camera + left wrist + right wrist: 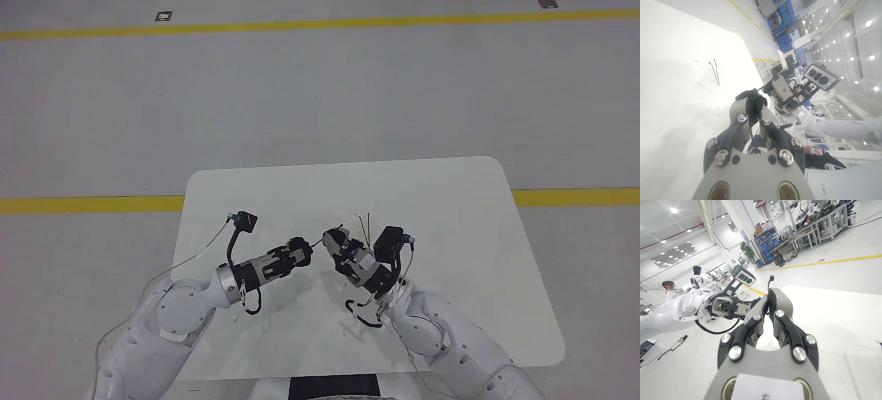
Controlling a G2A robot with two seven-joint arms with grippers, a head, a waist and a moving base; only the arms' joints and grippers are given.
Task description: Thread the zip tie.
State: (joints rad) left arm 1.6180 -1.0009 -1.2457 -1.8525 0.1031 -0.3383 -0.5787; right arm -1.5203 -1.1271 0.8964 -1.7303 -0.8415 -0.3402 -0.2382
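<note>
A black zip tie (770,283) stands up out of my right gripper (769,298), which is shut on its strap; the square head (771,277) pokes out past the fingertips. My left gripper (754,96) is shut on a thin black strap that looks like the same tie. In the top view both grippers meet tip to tip above the middle of the white table (450,200), left gripper (303,248) facing right gripper (331,240), with a thin piece of the zip tie (318,242) bridging them. How the tie runs between the pads is hidden.
Two spare black zip ties (715,73) lie side by side on the table just beyond the right gripper, visible from above as spare ties (366,224). The table's far half and right side are bare. Yellow floor lines (320,24) run beyond it.
</note>
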